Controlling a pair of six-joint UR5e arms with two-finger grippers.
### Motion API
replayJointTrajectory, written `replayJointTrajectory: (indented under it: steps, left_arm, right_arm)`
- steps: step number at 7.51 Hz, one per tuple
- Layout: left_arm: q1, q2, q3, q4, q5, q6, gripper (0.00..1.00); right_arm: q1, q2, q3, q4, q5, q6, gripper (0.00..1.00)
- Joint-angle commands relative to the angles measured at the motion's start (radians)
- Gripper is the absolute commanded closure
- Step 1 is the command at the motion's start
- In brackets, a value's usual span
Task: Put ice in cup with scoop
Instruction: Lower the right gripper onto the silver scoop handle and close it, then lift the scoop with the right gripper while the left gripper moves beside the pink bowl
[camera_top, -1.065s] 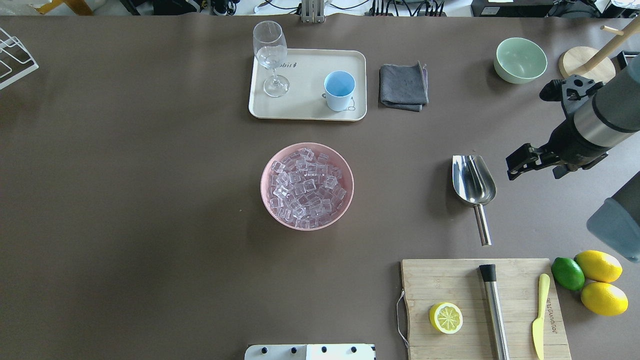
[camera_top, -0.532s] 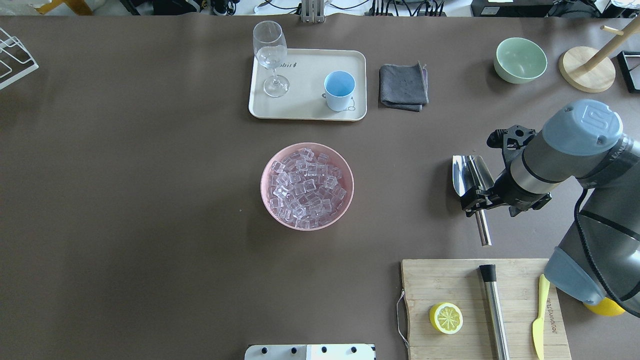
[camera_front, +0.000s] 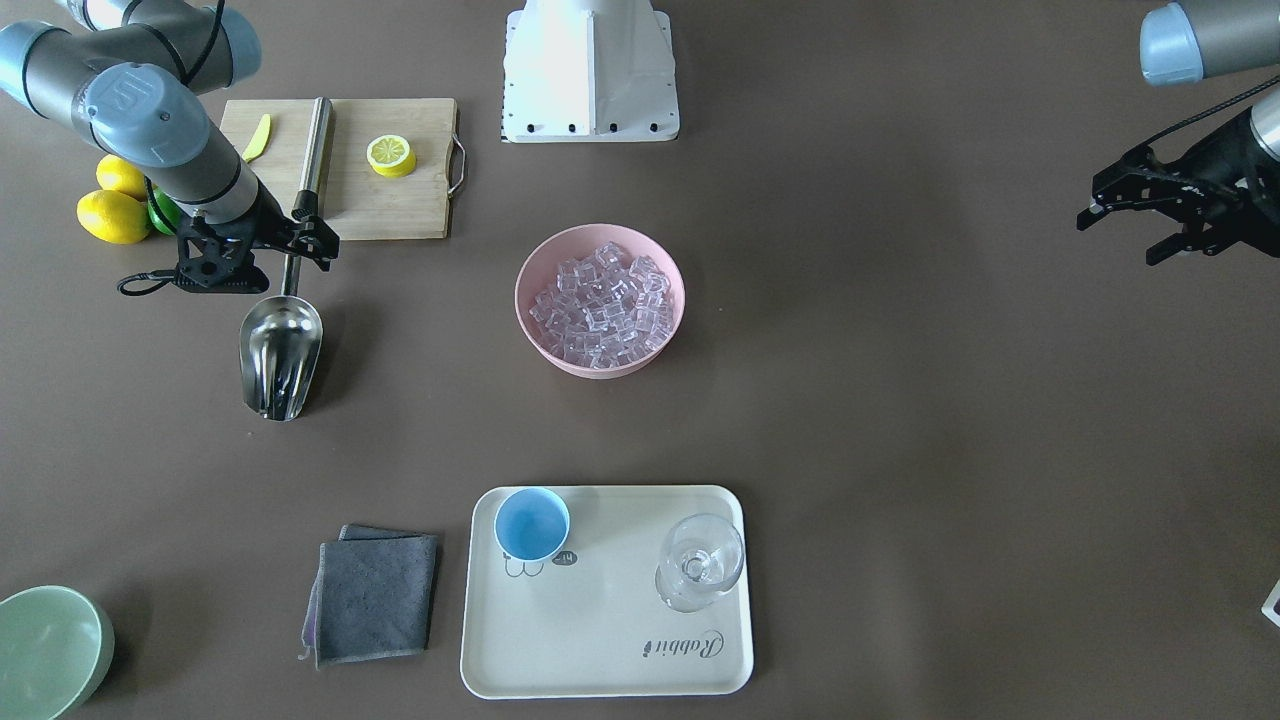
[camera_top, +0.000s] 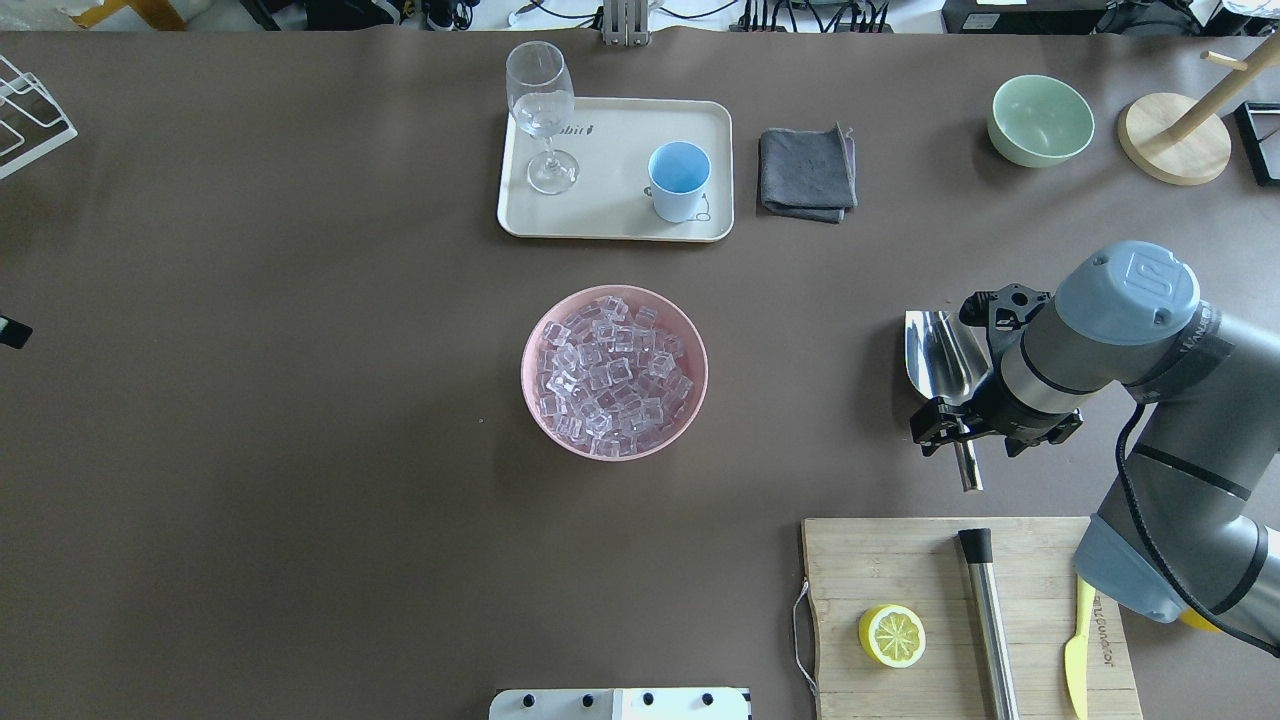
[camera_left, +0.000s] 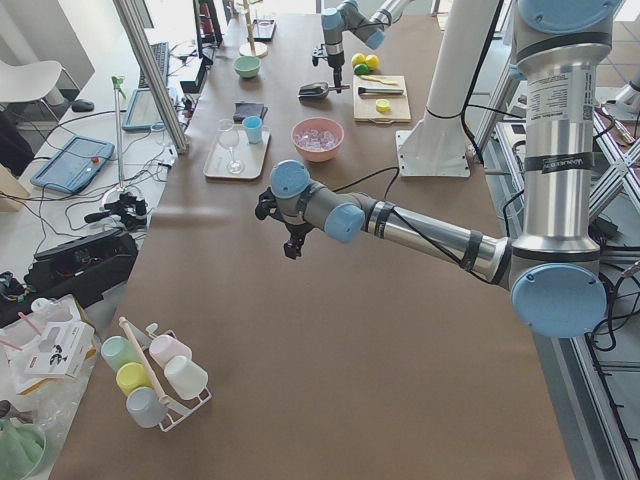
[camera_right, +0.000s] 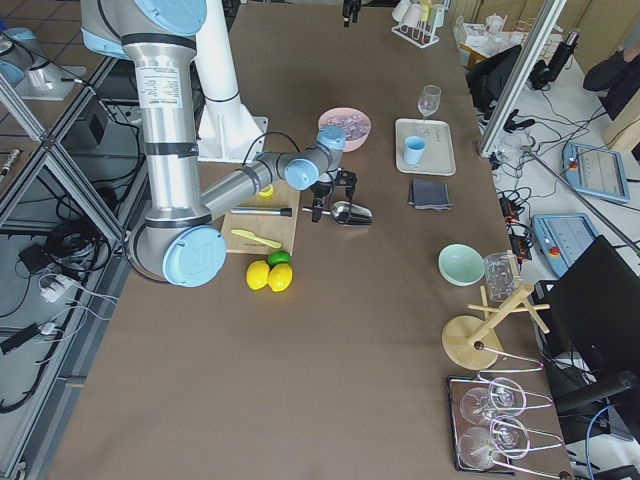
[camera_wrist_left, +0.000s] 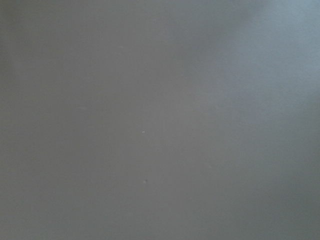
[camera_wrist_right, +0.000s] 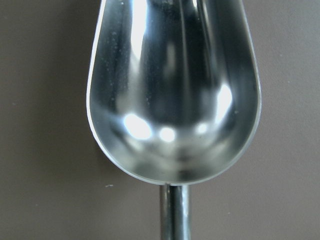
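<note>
In the front-facing view, the right pincer (camera_front: 292, 245) hangs spread over the rod handle of the scoop (camera_front: 280, 350), which lies on the bench (camera_front: 900, 400). The step in hand looks like the grasp, and nothing is lifted yet. The left pincer (camera_front: 1120, 235) hovers spread and empty, well apart. The ice (camera_front: 600, 295) fills the pink bowl (camera_front: 523, 300). The cup (camera_front: 532, 522) stands on the tray (camera_front: 600, 640), with a stemmed glass (camera_front: 700, 565) at the tray's other end.

In the overhead view, the right pincer (camera_top: 950, 428) sits just behind the scoop's (camera_top: 940, 350) trough. The next move probably calls for lowering and closing squarely, since a thin round rod could roll. The steel cylinder (camera_top: 985, 610) on the cutting board (camera_top: 880, 560) lies near the handle's end.

In the side views, the grasp is too small to judge.

In the right wrist view, the scoop (camera_wrist_right: 175, 95) shows an empty trough, with the handle centred below. No fingers show.

The left wrist view shows only bare bench.
</note>
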Motion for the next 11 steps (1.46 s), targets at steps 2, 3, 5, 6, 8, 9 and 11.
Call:
replayJointTrajectory:
  steps: [2, 3, 5, 6, 8, 9, 11]
  left_arm:
    - [0.209, -0.090, 0.026, -0.194, 0.056, 0.003, 0.02]
    - [0.290, -0.092, 0.026, -0.330, 0.194, 0.006, 0.02]
    - [0.392, -0.146, 0.054, -0.381, 0.262, 0.012, 0.02]
    - [0.401, -0.195, 0.083, -0.381, 0.263, 0.069, 0.02]
    - [0.438, -0.232, 0.104, -0.404, 0.338, 0.247, 0.02]
    - [0.514, -0.248, 0.132, -0.501, 0.390, 0.256, 0.02]
    - [0.524, -0.295, 0.173, -0.519, 0.379, 0.293, 0.02]
  right_arm:
    - [-0.016, -0.008, -0.003, 0.002, 0.001, 0.046, 0.15]
    - [-0.019, -0.008, 0.000, 0.004, 0.003, 0.066, 0.33]
    - [-0.021, -0.007, 0.000, 0.004, 0.003, 0.066, 0.44]
    - [-0.022, -0.007, 0.001, 0.004, 0.001, 0.068, 0.44]
    - [-0.022, -0.005, 0.004, 0.004, 0.003, 0.068, 0.44]
    - [-0.022, -0.004, 0.006, 0.004, 0.003, 0.068, 0.52]
    - [-0.022, -0.004, 0.006, 0.004, 0.004, 0.068, 0.72]
